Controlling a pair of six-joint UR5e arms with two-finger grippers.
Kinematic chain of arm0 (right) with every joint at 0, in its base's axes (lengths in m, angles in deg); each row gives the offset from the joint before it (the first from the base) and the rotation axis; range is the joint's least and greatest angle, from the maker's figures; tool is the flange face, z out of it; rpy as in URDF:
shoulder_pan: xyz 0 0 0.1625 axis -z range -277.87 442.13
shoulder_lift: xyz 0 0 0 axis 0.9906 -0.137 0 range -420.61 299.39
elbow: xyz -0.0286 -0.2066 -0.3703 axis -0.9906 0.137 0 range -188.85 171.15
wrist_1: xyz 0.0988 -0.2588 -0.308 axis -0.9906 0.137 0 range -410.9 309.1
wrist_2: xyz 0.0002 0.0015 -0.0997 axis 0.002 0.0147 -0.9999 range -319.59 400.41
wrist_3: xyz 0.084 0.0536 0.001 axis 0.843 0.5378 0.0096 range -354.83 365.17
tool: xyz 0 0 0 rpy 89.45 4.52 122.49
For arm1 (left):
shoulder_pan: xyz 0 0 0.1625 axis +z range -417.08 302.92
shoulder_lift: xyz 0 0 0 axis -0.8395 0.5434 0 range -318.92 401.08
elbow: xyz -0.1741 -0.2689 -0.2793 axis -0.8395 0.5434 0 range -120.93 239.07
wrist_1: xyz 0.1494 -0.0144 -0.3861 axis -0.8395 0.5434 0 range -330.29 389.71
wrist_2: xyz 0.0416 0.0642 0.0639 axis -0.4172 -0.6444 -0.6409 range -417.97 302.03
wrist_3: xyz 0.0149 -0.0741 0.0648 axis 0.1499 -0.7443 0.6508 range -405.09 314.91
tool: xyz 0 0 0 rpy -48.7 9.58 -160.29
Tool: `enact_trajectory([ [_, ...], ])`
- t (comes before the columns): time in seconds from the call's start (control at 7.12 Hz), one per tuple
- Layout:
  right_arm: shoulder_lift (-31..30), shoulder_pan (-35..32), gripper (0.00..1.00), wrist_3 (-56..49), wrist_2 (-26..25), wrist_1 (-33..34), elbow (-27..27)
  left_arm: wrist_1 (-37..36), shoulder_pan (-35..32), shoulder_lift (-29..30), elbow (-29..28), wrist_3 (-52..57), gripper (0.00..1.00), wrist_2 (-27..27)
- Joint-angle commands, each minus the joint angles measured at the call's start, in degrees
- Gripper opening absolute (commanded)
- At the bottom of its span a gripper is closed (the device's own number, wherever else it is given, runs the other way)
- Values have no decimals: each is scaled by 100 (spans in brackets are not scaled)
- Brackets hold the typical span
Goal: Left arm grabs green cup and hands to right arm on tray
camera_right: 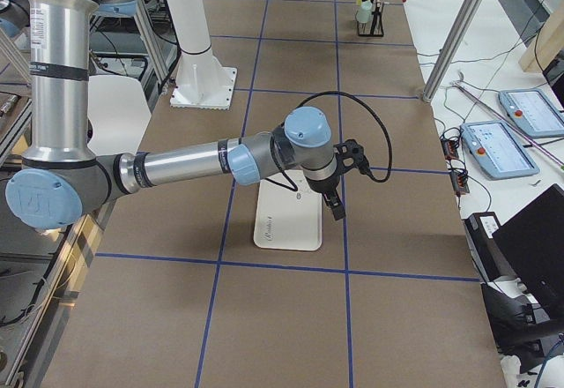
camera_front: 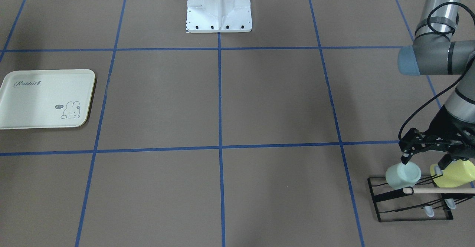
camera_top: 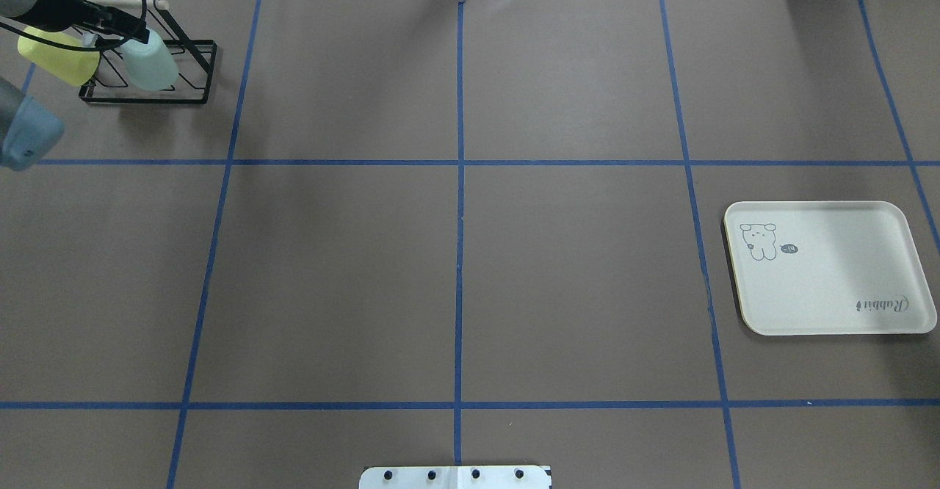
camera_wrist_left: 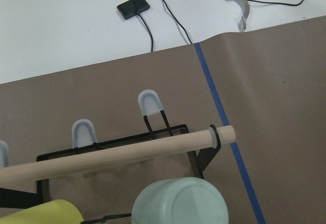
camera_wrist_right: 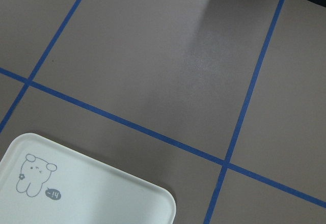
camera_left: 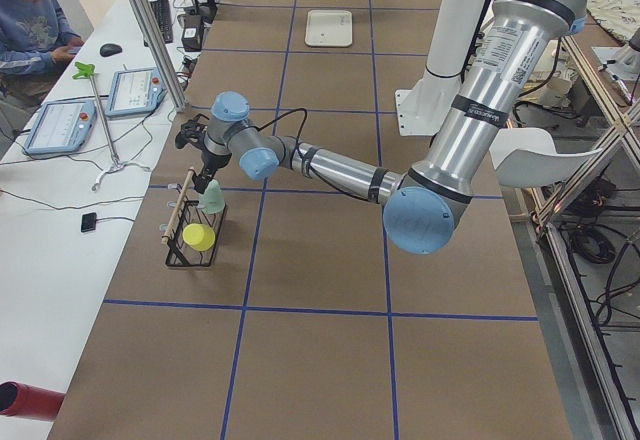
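Note:
The pale mint-green cup [camera_front: 402,175] sits upside down and tilted on a peg of a black wire rack [camera_front: 382,202], at the far corner of the table on my left side. It also shows in the overhead view [camera_top: 150,67] and the left wrist view [camera_wrist_left: 179,203]. My left gripper [camera_front: 425,160] is open just above the rack. One finger is over the green cup and the other is by the yellow-green cup [camera_front: 454,174]. The cream tray [camera_top: 830,291] lies flat and bare on my right side. My right gripper [camera_right: 335,203] hovers by the tray's edge; it is open.
A wooden dowel [camera_front: 438,190] runs along the rack in front of both cups. Several clear-tipped pegs [camera_wrist_left: 150,103] stand bare on the rack. Blue tape lines divide the brown table into squares. The robot's white base [camera_front: 219,9] stands at the middle of its edge.

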Motion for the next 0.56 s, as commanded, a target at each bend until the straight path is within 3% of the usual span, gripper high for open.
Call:
enact_trajectory([
  [0.0,-23,0,100,0,0,0,0,-459,244,156,-4,5,100,-560],
  [0.42,-40,0,100,0,0,0,8,-1005,560,324,-13,5,100,-1201],
])
